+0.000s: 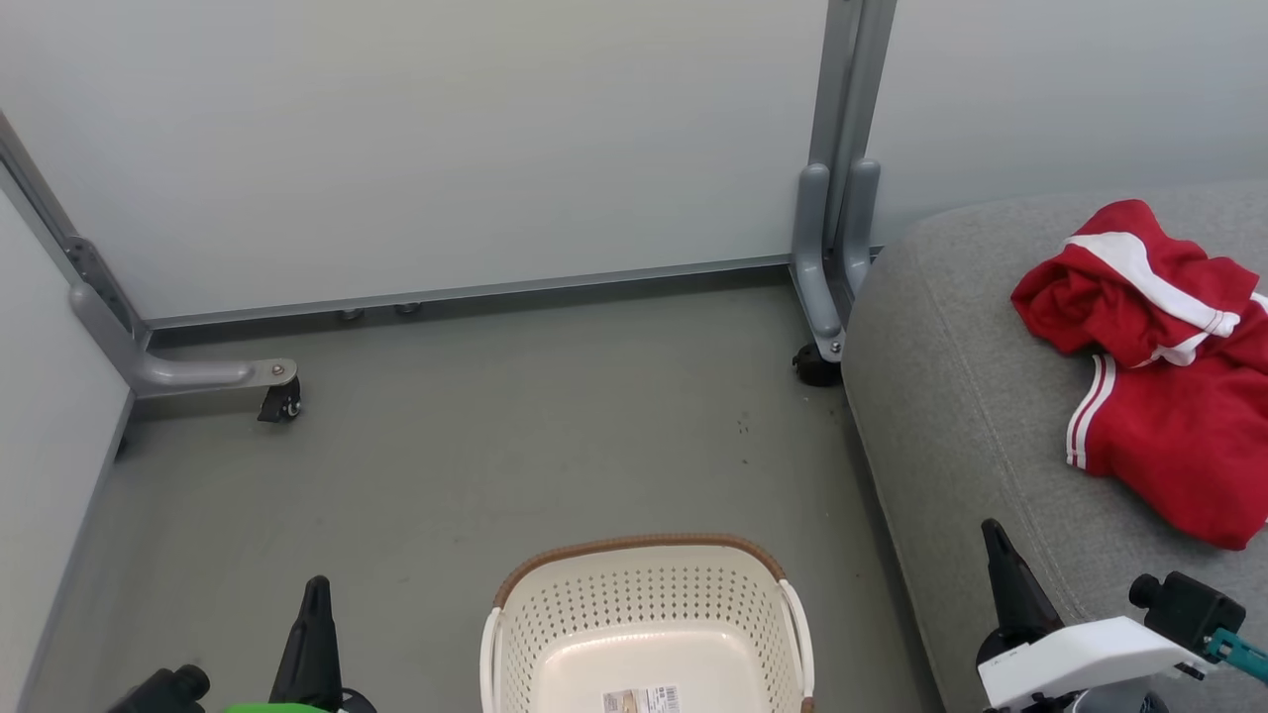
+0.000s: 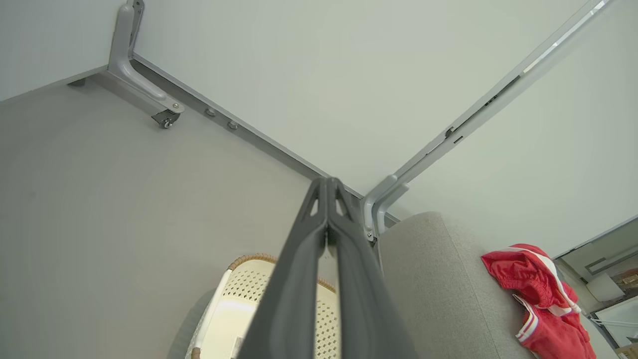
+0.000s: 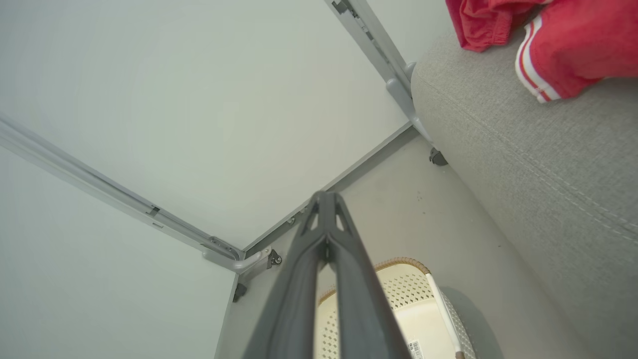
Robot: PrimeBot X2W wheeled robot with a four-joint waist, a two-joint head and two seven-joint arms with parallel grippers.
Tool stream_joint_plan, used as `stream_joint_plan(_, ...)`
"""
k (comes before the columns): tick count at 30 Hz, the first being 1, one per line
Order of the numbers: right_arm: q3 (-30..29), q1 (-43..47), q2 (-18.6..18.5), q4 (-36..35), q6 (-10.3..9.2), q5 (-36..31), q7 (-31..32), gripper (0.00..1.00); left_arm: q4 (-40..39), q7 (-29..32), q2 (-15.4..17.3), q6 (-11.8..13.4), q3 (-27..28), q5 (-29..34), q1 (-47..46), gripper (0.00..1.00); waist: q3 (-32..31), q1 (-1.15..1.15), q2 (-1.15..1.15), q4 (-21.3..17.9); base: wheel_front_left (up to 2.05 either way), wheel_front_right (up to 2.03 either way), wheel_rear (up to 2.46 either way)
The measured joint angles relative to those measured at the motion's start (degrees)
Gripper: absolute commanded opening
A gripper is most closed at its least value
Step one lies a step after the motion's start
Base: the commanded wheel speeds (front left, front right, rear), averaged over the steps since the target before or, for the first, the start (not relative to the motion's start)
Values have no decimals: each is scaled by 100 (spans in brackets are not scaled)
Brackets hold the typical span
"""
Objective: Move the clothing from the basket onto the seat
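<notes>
On the seat (image 1: 951, 416), find both red garments (image 1: 1169, 426) heaped together, the basket (image 1: 644, 594) on the floor (image 1: 495, 446) bare but for its label (image 1: 642, 700). Judge the transfer done; keep left hand (image 1: 315, 604) and right hand (image 1: 996, 555), both shut and empty, parked.

1. The left gripper (image 1: 317, 594) looks black and narrow to you, and it ends in a point.
2. Beside it you see a black round knob (image 1: 170, 686) and a bright green patch (image 1: 263, 707).
3. The right gripper (image 1: 994, 540) has the same black pointed shape and sits on a white angular housing (image 1: 1080, 659).
4. Behind the housing you find a black cylinder (image 1: 1186, 606) with a teal plug (image 1: 1235, 651).
5. In the wrist views the fingers (image 2: 294, 289) are matte dark grey, each with a triangular cut-out near the tip.
</notes>
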Motion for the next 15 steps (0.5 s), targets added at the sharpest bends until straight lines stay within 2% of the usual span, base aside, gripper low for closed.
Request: stream_joint_plan(15, -176, -229, 5, 67, -3, 1071, 255, 0, 133, 252, 15, -94, 148, -1124, -304, 0, 91, 0, 0, 22, 0, 0, 0)
